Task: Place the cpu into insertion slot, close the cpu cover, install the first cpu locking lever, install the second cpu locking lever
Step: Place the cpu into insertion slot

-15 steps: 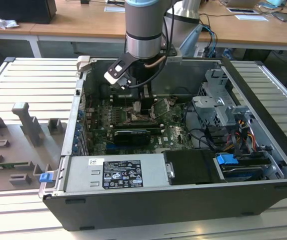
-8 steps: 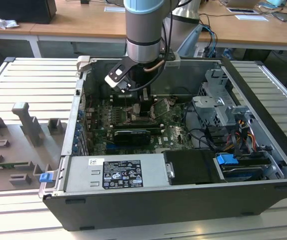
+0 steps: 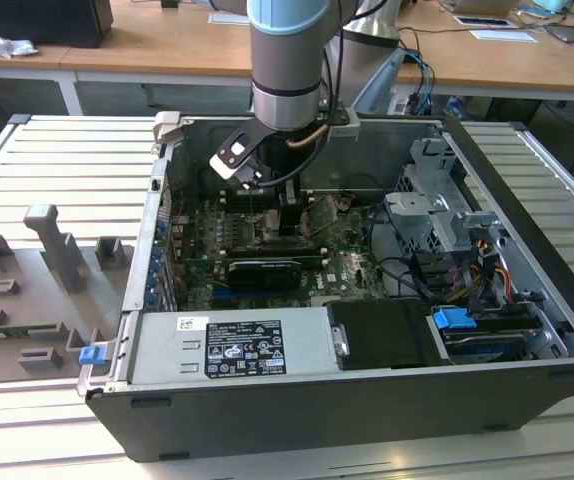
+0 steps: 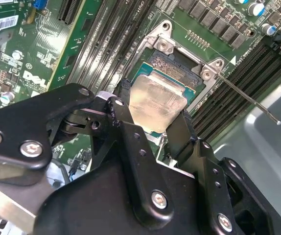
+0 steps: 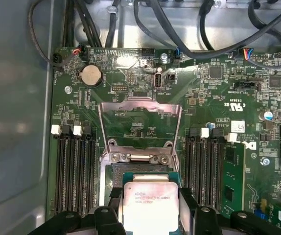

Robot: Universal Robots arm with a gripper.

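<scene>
Second wrist view: my gripper (image 4: pixel 152 122) clamps the cpu (image 4: pixel 157 105) by two opposite edges.
It lies flat over the insertion slot (image 4: pixel 175 68), covering its near part; in the first wrist view the cpu cover (image 5: pixel 140 105) stands open beyond.

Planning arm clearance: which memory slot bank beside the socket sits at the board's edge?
The bank bordering the grey case wall; the other bank has more green board beyond it. Both flank the cpu in the jaws.

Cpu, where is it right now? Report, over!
Tool shut on cpu, over insertion slot. Cpu cover open. Nothing seen in the way.
</scene>
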